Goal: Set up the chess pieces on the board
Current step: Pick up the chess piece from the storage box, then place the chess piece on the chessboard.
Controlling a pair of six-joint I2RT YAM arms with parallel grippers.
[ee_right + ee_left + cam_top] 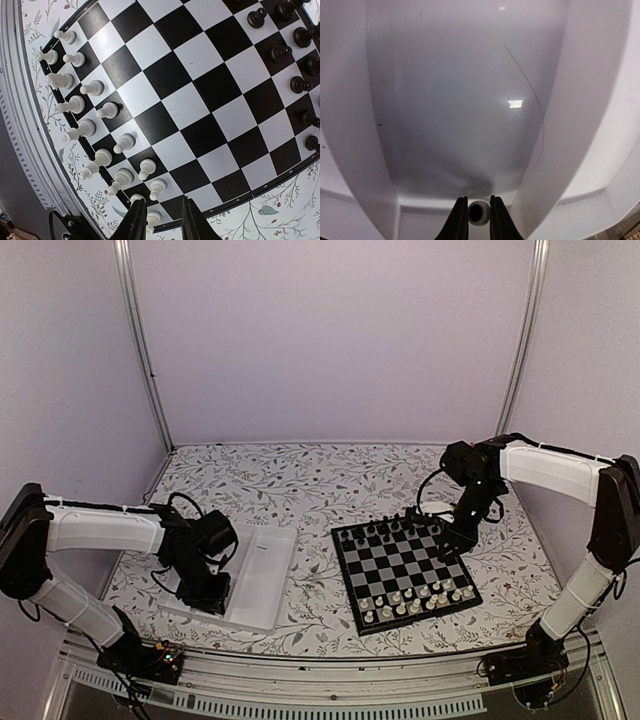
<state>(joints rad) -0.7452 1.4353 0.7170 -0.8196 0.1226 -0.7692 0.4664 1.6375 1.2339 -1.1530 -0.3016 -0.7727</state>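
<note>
The left hand point(478, 205) is pinching a cream-white piece point(479, 213) at the near end of the white tray point(350, 125), likely to carry it right to the board point(405, 565), while the right hand point(161, 202) is hovering over the board's right edge, fingers slightly spread and empty.

Floral table point(300, 470): board point(405, 568), white tray point(262, 575).

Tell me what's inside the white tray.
In the left wrist view, one cream-white piece sits in the white tray, between the fingers of the left gripper; no other piece shows. From above, the left arm covers the tray's left part.
</note>
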